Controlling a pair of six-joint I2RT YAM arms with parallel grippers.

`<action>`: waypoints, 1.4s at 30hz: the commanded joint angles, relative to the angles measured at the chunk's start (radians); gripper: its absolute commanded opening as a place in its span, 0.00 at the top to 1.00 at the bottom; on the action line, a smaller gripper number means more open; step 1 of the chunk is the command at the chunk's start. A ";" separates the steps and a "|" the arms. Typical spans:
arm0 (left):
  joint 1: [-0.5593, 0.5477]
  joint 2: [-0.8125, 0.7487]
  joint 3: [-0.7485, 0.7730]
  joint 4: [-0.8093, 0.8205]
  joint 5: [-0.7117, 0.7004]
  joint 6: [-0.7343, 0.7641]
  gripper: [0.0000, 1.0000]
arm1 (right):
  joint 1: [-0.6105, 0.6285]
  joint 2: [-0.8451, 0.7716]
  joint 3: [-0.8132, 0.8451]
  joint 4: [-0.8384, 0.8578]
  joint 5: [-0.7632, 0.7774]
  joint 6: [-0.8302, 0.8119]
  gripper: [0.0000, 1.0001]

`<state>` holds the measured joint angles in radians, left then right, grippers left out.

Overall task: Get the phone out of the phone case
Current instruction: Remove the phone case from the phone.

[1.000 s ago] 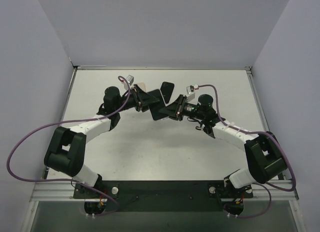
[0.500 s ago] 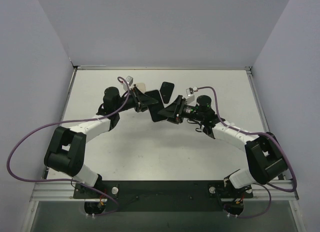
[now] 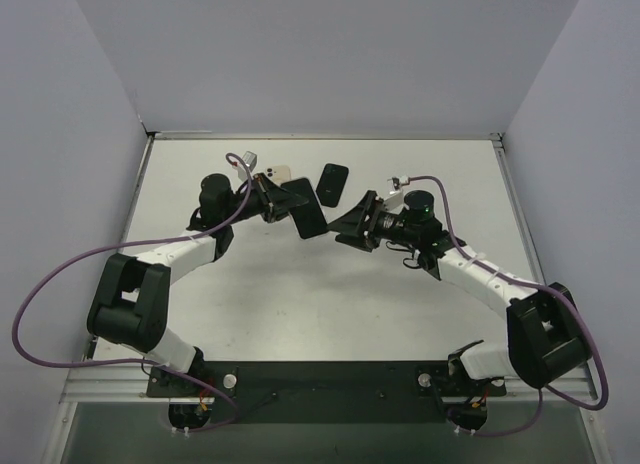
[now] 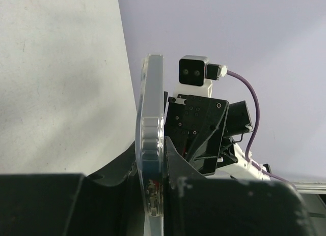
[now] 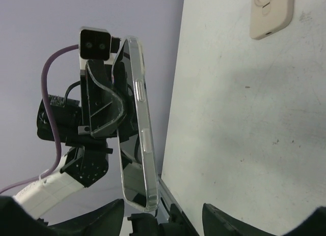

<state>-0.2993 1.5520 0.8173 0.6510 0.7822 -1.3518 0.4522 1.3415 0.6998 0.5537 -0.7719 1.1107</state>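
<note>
The phone in its clear case [image 3: 306, 212] is held roughly flat above the table by my left gripper [image 3: 283, 198], which is shut on its left side. In the left wrist view the case [image 4: 152, 114] shows edge-on between my left gripper's [image 4: 152, 165] jaws. My right gripper [image 3: 345, 225] is open and empty, a short gap to the right of the phone. In the right wrist view the phone [image 5: 135, 129] stands ahead of my right gripper [image 5: 163, 219], apart from the spread fingers [image 5: 102, 218], with its dark glass side facing left.
A black phone-shaped slab [image 3: 332, 183] lies flat on the table behind the grippers. A beige case with a ring [image 3: 278, 173] lies behind the left gripper and also shows in the right wrist view [image 5: 271, 12]. Grey walls enclose the white table [image 3: 330, 304].
My right gripper has drawn back to the right, away from the phone, and opened a gap. My left gripper has shifted slightly left and back with the cased phone.
</note>
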 commanded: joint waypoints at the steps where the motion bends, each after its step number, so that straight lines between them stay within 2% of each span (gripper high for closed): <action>1: 0.002 -0.053 0.013 0.125 0.012 -0.030 1.00 | 0.000 0.038 0.012 0.167 -0.041 0.057 0.46; 5: 0.002 -0.050 0.008 0.150 0.014 -0.052 1.00 | 0.008 0.077 -0.005 0.304 -0.046 0.150 0.49; 8: 0.002 -0.046 0.008 0.168 0.020 -0.059 1.00 | 0.016 0.097 -0.003 0.327 -0.049 0.161 0.59; 11: 0.002 -0.041 0.008 0.185 0.019 -0.067 1.00 | 0.014 0.113 -0.031 0.417 -0.053 0.221 0.76; 12: 0.002 -0.040 0.006 0.197 0.017 -0.070 1.00 | 0.014 0.122 -0.040 0.451 -0.053 0.280 0.90; 13: 0.002 -0.040 0.003 0.208 0.015 -0.078 1.00 | 0.014 0.130 -0.049 0.535 -0.053 0.311 0.97; 14: 0.002 -0.038 -0.001 0.223 0.012 -0.096 1.00 | 0.016 0.151 -0.063 0.576 -0.052 0.351 1.00; 19: 0.003 -0.015 -0.027 0.447 -0.004 -0.190 1.00 | 0.028 0.185 -0.077 0.831 -0.012 0.584 1.00; 20: 0.002 -0.007 -0.029 0.570 -0.004 -0.243 1.00 | 0.031 0.183 -0.069 0.844 -0.006 0.603 1.00; 23: 0.000 0.036 -0.018 0.796 -0.008 -0.347 1.00 | 0.037 0.171 -0.030 0.841 0.006 0.670 1.00; 26: 0.000 0.049 -0.003 0.889 -0.035 -0.386 1.00 | 0.043 0.177 0.018 0.859 0.011 0.751 1.00; 31: 0.000 0.037 0.038 0.927 -0.076 -0.397 1.00 | 0.054 0.219 0.056 0.976 0.051 0.889 1.00; 38: -0.006 0.013 0.100 0.941 -0.147 -0.414 1.00 | 0.079 0.277 0.064 1.014 0.079 0.940 1.00; 42: -0.012 -0.027 0.121 0.941 -0.182 -0.426 1.00 | 0.103 0.367 0.069 1.111 0.111 1.020 1.00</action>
<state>-0.2729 1.6096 0.8383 1.1698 0.6601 -1.7466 0.4858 1.6085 0.7452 1.3804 -0.6876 1.9606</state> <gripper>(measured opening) 0.205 0.109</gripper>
